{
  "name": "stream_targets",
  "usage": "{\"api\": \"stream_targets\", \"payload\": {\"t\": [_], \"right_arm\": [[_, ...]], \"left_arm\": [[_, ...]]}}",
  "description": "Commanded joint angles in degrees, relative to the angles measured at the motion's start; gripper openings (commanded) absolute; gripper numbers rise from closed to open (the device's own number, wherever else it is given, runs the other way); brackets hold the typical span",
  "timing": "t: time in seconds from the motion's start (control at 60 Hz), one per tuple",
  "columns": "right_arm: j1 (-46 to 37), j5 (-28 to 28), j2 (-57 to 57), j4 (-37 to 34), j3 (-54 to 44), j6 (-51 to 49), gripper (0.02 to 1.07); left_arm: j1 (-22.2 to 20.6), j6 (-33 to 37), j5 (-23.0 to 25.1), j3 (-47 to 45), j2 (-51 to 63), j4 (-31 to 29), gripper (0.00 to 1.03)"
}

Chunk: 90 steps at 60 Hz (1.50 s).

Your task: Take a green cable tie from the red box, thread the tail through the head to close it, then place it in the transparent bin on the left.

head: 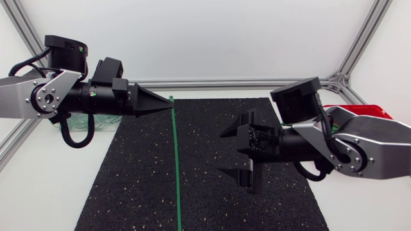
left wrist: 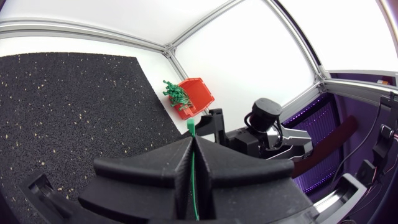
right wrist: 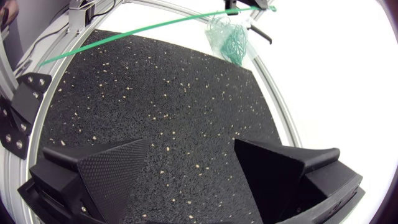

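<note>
Head view, risk of a slip: your left gripper (head: 168,101) pinched the green cable tie (head: 176,167) at one end only, and the long strip ran free over the black mat (head: 128,179) toward the near edge. I judged that it could swing or twist in the pinch when the arm moved, because nothing supported the free end.
Risk at the threading: the free end was thin and well apart from your right gripper (head: 223,153). If you closed on it off-centre, the strip could bend away and miss the head. I could not tell which end was pinched, head or tail.
Risk of a knock: the two grippers faced each other across the tie, so a fast approach could push the strip out of the left pinch.
Risk at the bin: the transparent bin (right wrist: 227,43) sat under the left arm, partly hidden from above. A high release could drop the tie beside it.
Left jaws: closed together on the tie. In the left wrist view it ran in the seam between both fingers, with a short end showing past the tips.
Right jaws: wide open, holding and touching nothing. In the right wrist view the fingers (right wrist: 99,171) stood over bare mat, the tie far ahead of them.
Red box (left wrist: 199,93): beyond the mat on the right, with spare ties (left wrist: 176,94) in it.
</note>
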Motion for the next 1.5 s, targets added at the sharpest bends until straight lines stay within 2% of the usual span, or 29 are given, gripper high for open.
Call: {"api": "stream_targets", "payload": {"t": [0.0,0.183,0.383,0.483,0.7,1.15,1.483], "right_arm": [[1.70,1.46,-1.58,3.70,-3.02,-6.06,1.03],[4.16,2.78,-2.37,6.24,-3.45,-14.32,1.03],[9.70,7.79,-1.49,4.93,-2.66,-22.23,1.03],[11.72,8.49,-2.20,8.88,-3.54,-23.90,1.03],[19.98,14.11,-2.64,17.93,-7.85,-30.23,1.03],[21.04,7.35,0.70,18.02,-6.27,-33.39,1.03],[22.00,5.15,0.61,26.02,-10.57,-40.42,1.03]], "left_arm": [[1.69,-2.47,1.69,2.48,1.81,-0.48,0.04],[4.15,-2.65,4.24,4.85,4.36,-1.79,0.04],[5.38,-2.56,7.05,5.91,6.03,-2.41,0.04],[5.29,-2.21,7.58,6.00,6.47,-2.32,0.04],[5.38,-1.94,8.02,6.96,8.66,-2.50,0.04],[6.61,-0.45,8.28,7.32,10.95,-2.76,0.04],[6.17,-0.10,8.28,7.84,12.44,-3.03,0.04]]}}
